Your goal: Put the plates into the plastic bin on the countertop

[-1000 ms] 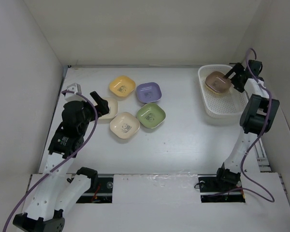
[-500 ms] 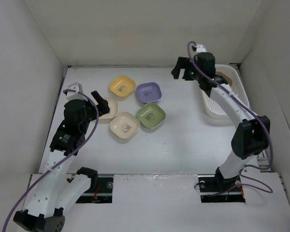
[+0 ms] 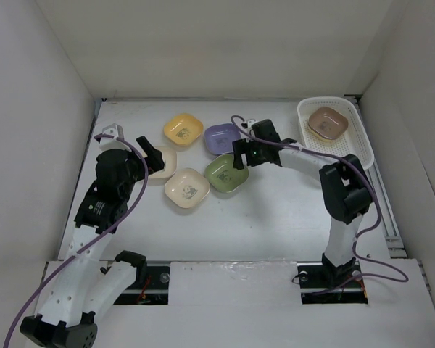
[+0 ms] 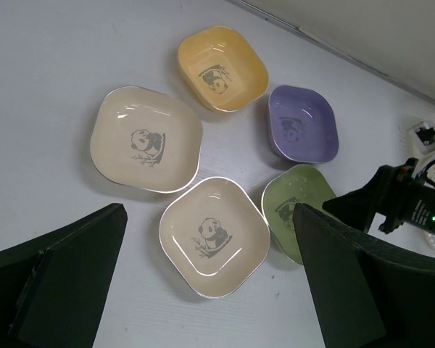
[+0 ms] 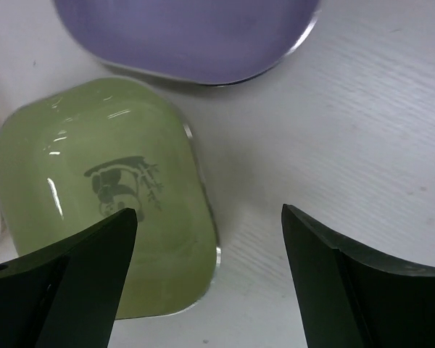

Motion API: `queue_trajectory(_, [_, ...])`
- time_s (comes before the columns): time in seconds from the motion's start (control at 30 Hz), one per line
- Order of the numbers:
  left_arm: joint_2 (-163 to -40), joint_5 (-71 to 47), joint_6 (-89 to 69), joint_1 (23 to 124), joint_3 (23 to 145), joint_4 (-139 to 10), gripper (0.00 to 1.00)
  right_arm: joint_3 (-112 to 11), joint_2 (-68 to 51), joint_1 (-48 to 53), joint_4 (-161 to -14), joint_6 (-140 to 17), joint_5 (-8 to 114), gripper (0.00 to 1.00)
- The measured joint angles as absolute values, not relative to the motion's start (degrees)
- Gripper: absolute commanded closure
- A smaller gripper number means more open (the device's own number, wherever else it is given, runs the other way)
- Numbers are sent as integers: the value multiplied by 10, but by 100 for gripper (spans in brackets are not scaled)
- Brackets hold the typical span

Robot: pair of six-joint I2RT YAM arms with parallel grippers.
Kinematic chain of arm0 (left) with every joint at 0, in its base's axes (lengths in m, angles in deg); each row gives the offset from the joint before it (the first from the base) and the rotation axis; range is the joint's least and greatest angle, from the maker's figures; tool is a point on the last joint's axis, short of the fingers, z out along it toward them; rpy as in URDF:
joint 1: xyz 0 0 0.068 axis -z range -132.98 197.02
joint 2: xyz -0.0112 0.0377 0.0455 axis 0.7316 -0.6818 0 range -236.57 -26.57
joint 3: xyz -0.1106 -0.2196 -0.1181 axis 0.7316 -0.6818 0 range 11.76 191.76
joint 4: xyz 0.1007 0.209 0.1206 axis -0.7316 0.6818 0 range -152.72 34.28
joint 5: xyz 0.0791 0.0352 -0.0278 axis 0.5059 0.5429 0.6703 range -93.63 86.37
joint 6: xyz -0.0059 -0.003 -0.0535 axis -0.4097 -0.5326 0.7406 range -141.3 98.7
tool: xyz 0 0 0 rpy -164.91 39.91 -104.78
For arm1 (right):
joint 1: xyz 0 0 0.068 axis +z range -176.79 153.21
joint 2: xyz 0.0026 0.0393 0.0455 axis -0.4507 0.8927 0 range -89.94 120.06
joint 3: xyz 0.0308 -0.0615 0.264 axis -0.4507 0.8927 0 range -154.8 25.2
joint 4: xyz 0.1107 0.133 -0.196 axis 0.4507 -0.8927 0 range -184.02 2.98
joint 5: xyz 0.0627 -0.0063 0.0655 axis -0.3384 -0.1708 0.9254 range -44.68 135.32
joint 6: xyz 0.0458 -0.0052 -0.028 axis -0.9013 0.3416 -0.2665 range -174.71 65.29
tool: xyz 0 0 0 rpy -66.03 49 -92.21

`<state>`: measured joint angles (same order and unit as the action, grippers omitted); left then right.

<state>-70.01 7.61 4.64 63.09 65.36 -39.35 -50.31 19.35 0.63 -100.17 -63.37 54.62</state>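
Note:
Several plates lie on the white countertop (image 3: 275, 210): yellow (image 3: 183, 129), purple (image 3: 222, 138), green (image 3: 225, 174), and two cream ones (image 3: 186, 188) (image 3: 164, 161). A brown plate (image 3: 328, 123) lies in the white plastic bin (image 3: 355, 152) at the back right. My right gripper (image 3: 241, 158) is open and empty, low over the green plate's right rim (image 5: 203, 210), one finger over the plate, the other over the table. My left gripper (image 3: 151, 154) is open and empty above the cream plates (image 4: 214, 235) (image 4: 146, 139).
White walls close in the left, back and right sides. A small white-grey block (image 3: 109, 133) is mounted on top of my left gripper. The right arm's cable loops over the purple plate.
My right arm swung from the bin, leaving the brown plate in it, across to the left and down to the green plate. The left arm has not moved.

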Motion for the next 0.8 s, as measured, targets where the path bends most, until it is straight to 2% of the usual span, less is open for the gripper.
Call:
queue_trajectory(0.07, [-700, 76, 46, 631, 654, -393, 0, -489, 195, 25, -994, -636, 547, 16])
queue_trajectory(0.23, [-700, 76, 46, 631, 654, -393, 0, -467, 204, 55, -987, -646, 543, 35])
queue_trajectory(0.27, [-700, 76, 46, 631, 654, -393, 0, -464, 206, 56, -985, -649, 539, 41])
queue_trajectory(0.3, [-700, 76, 46, 631, 654, -393, 0, -460, 207, 56, -985, -652, 534, 55])
queue_trajectory(0.37, [-700, 76, 46, 631, 654, -393, 0, -453, 207, 56, -979, -657, 520, 66])
queue_trajectory(0.4, [-699, 76, 46, 631, 654, -393, 0, -449, 207, 55, -974, -661, 513, 79])
queue_trajectory(0.47, [-697, 77, 46, 631, 654, -393, 0, -436, 201, 54, -963, -672, 501, 82])
queue_trajectory(0.5, [-696, 77, 46, 631, 654, -393, 0, -429, 196, 54, -959, -680, 497, 88])
queue_trajectory(0.53, [-696, 77, 46, 631, 654, -393, 0, -420, 188, 55, -957, -687, 492, 98])
queue_trajectory(0.8, [-695, 78, 47, 631, 654, -393, 0, -349, 81, 65, -1005, -714, 423, 100])
